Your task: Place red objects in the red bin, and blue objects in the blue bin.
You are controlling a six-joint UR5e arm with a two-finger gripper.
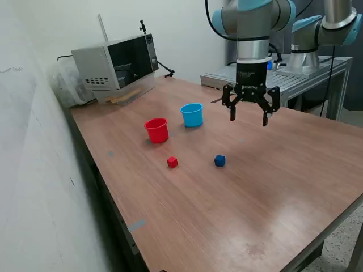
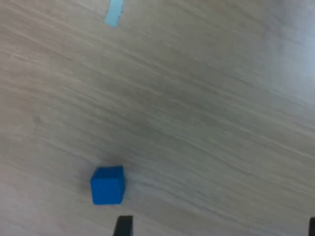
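Above the worktop [image 1: 272, 187], my pincer [image 1: 249, 119] hangs wide open and empty; the blue cube [image 1: 220, 161] lies below, toward the exterior view's left.

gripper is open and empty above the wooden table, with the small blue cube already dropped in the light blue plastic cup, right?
Not quite. The gripper is open and empty above the wooden table, but the small blue cube sits on the table, apart from the light blue plastic cup. The exterior view shows it.
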